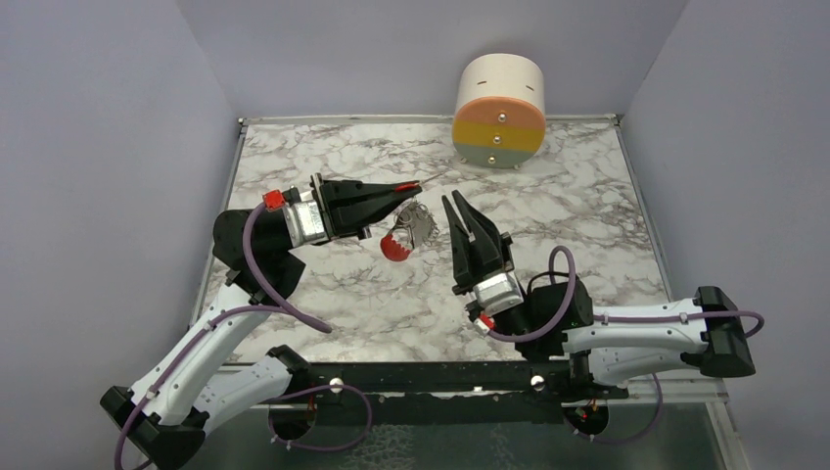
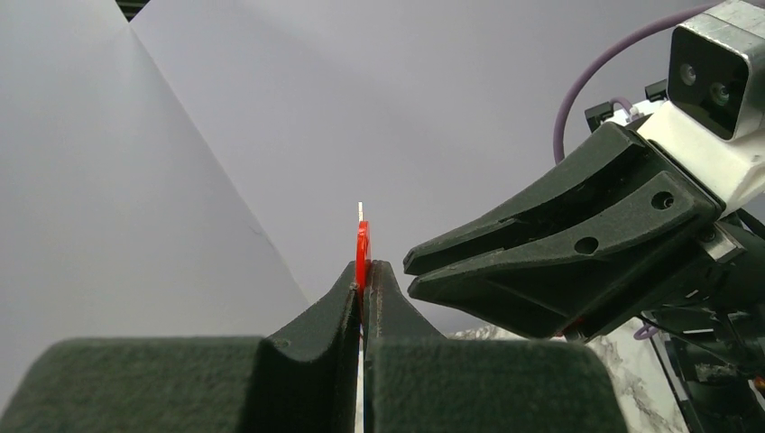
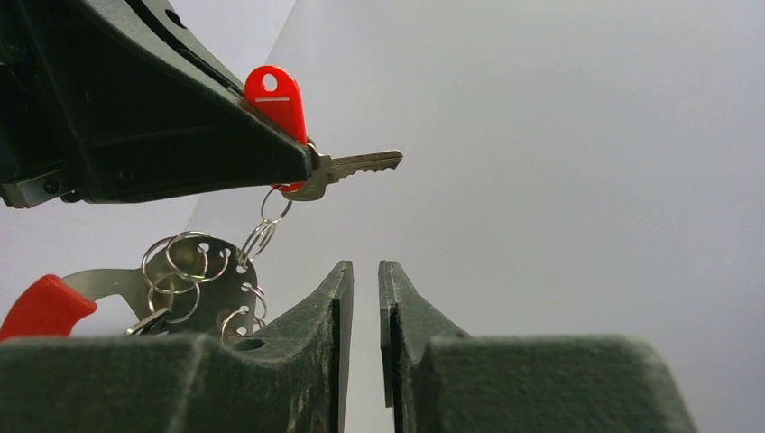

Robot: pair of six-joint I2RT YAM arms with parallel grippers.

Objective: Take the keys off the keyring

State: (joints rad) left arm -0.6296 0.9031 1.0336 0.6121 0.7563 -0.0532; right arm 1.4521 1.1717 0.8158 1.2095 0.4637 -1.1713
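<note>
My left gripper (image 1: 409, 188) (image 2: 365, 266) is shut on the red head of a key (image 3: 275, 95) (image 2: 363, 248), and the key's silver blade (image 3: 356, 165) sticks out past the fingertips. From that key hangs the keyring (image 3: 194, 280) (image 1: 416, 227), a string of thin silver rings on a perforated metal plate with a red curved end (image 3: 41, 307) (image 1: 395, 249). It is held above the table. My right gripper (image 1: 451, 201) (image 3: 365, 269) is just right of the keyring and below the key blade. Its jaws stand a narrow gap apart with nothing between them.
A cream cylinder (image 1: 499, 113) with an orange, yellow and green striped face stands at the back right of the marble table (image 1: 587, 225). Grey walls close in the table on three sides.
</note>
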